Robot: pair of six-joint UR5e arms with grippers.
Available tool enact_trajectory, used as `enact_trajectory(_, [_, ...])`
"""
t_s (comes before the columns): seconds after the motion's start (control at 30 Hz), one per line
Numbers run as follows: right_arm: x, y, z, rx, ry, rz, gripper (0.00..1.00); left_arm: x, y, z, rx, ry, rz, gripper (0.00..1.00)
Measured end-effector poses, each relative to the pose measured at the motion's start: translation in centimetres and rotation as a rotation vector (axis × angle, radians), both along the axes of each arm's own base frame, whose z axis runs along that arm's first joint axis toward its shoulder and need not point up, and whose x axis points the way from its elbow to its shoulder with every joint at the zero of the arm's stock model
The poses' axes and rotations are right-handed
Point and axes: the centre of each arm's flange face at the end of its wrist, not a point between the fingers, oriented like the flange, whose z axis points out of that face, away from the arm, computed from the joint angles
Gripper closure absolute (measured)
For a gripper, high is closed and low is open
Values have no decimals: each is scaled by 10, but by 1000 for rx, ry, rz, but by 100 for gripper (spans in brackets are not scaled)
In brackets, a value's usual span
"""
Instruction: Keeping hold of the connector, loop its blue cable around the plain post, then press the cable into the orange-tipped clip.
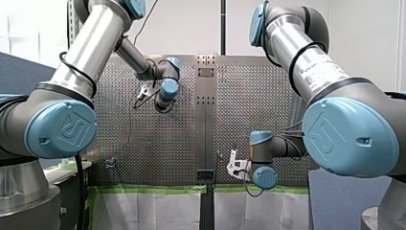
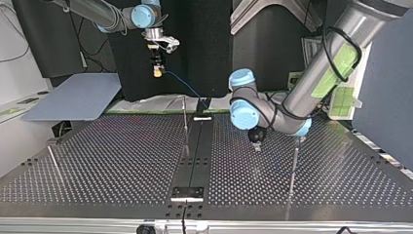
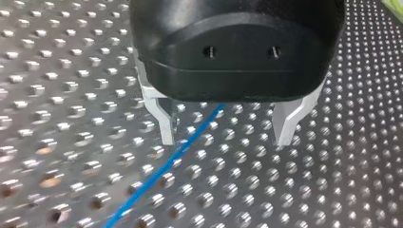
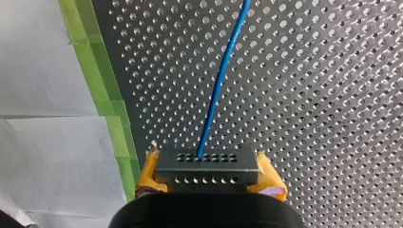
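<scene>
Silver-grey perforated metal surface point(image 2: 122, 161) fills the top view. My grey-and-blue left arm point(image 2: 321, 78) is low over its right half, and my right arm point(image 2: 97, 12) is high above its far edge at the left. A thin blue cable point(image 4: 221, 85) leaves the middle of the holed face of the dark grey rectangular connector point(image 4: 206, 161). It runs straight ahead of the right claw point(image 4: 208, 172), out over the surface. The connector's long axis lies crosswise, from pad to pad.

In the top view the cable slants down to the surface's far edge and is lost there. A slender upright metal post point(image 2: 185, 122) stands near the middle, its tip too small to read.

The right claw's yellow pads point(image 4: 148, 173) are clamped on the connector's two ends. The left claw point(image 3: 227, 130) stands wide apart, holding nothing. The cable passes between its metal fingers point(image 3: 164, 123), just beside one of them, and I cannot tell whether they touch.
</scene>
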Motion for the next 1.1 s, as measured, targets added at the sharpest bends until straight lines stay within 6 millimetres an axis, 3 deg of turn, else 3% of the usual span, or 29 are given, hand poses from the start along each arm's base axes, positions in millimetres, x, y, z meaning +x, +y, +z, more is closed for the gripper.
enact_trajectory(0.27, [3, 1, 0, -2, -2, 13, 100, 6, -16, -38, -48, 8, -23, 0])
enact_trajectory(0.73, [7, 4, 1, -4, -6, 43, 100, 7, -32, -49, -94, -10, -58, 0])
enact_trajectory(1.1, [11, 5, 1, -8, -11, 70, 100, 10, -63, -97, -149, 31, -121, 0])
